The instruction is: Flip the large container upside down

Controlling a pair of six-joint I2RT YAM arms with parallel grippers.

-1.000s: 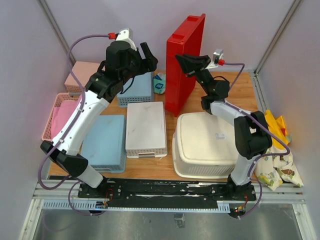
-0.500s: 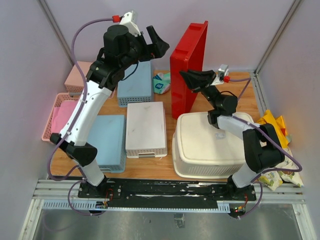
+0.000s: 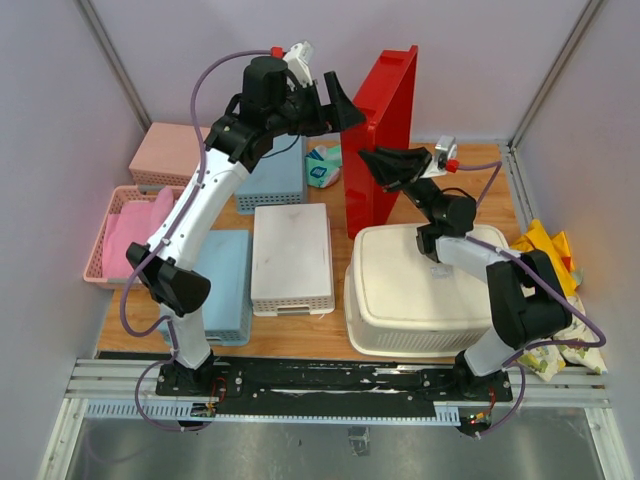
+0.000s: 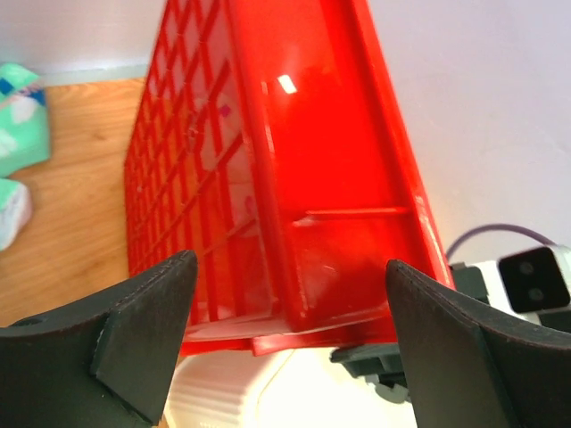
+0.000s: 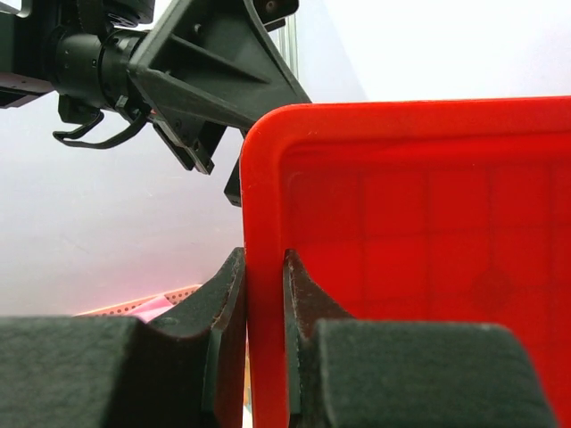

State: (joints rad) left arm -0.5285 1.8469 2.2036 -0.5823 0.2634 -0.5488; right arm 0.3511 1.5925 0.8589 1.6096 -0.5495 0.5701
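Note:
The large container [image 3: 415,290], a cream perforated basket, lies base-up at the front right of the table, a small sticker on its smooth base. It also shows pale at the bottom of the left wrist view [image 4: 294,392]. A flat red tray [image 3: 385,130] stands on edge just behind it. My right gripper [image 3: 375,165] is shut on the tray's left rim [image 5: 265,330]. My left gripper [image 3: 345,105] is open and empty, high by the tray's upper edge, its jaws spread wide on either side of the tray's end [image 4: 290,334].
A small white basket [image 3: 292,258] lies upside down at centre. Blue baskets [image 3: 215,280] sit front left and at the back [image 3: 272,175]. Pink baskets [image 3: 120,230] stand at the far left. A teal packet [image 3: 322,165] lies beside the tray. Cloths [image 3: 550,250] lie off the right edge.
My left arm has swung right, bringing its open gripper up to the red tray's top. The right gripper has kept its hold while the tray shifted slightly right.

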